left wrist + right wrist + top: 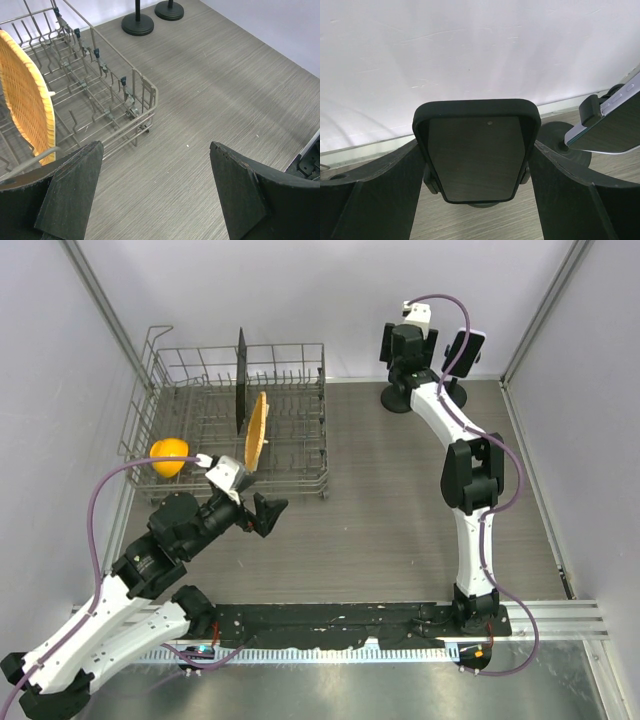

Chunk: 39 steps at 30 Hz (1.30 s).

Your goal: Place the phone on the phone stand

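Note:
The phone, in a black case with its dark screen facing the right wrist camera, stands upright between my right gripper's fingers. Both fingers touch its sides. Behind it the stand's side clamps and round base show, so it sits at the stand. In the top view my right gripper is at the far back wall above the stand base. My left gripper is open and empty over the table, beside the dish rack.
A second stand to the right holds another phone, close to my right finger. The dish rack holds a wicker plate, a black plate and an orange-yellow bowl. The back wall is right behind the stands.

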### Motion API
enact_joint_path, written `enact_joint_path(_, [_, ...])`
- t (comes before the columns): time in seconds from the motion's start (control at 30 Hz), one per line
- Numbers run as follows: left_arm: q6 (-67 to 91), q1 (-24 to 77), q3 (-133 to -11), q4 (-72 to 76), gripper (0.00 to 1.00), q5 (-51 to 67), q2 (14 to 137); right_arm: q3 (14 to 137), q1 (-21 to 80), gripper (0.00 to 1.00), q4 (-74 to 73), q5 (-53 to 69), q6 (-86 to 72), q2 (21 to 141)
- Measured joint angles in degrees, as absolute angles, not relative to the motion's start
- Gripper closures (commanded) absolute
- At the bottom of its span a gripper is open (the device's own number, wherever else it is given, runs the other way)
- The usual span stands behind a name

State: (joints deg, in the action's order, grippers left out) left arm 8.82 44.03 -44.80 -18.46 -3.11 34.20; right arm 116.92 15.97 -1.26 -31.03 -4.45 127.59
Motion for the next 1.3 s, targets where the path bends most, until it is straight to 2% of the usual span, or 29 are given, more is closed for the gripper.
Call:
enact_joint_path(0.1, [8.8,43.9,-44.8,-18.4,0.09,-2.9,33.9,117.1,15.7,0.19,-1.4,-29.7,-4.0,127.7])
enact_joint_path(0.17, [8.8,43.9,-44.8,-18.3,0.09,-2.9,33.8,117.2,15.6,0.13,-1.5,-28.9,-3.6,127.7])
enact_joint_path(0.73, [8.9,43.8,-44.8,-18.2,0.09,-2.7,32.5,123.6,15.3,0.13,-10.3,-25.2,-2.4,127.8])
enact_joint_path(1.1, [9.0,43.8,-44.8,-18.2,0.09,-2.8,32.5,137.5,15.3,0.13,-17.5,-24.3,-1.2,127.8])
enact_joint_path(1.2, [9.0,43.8,-44.8,-18.2,0.09,-2.8,32.6,132.6,15.4,0.12,-21.5,-23.8,-4.9,122.6])
enact_joint_path(1.3, [9.0,43.8,-44.8,-18.2,0.09,-2.8,32.6,115.6,15.7,0.12,-23.3,-22.3,-9.5,110.2])
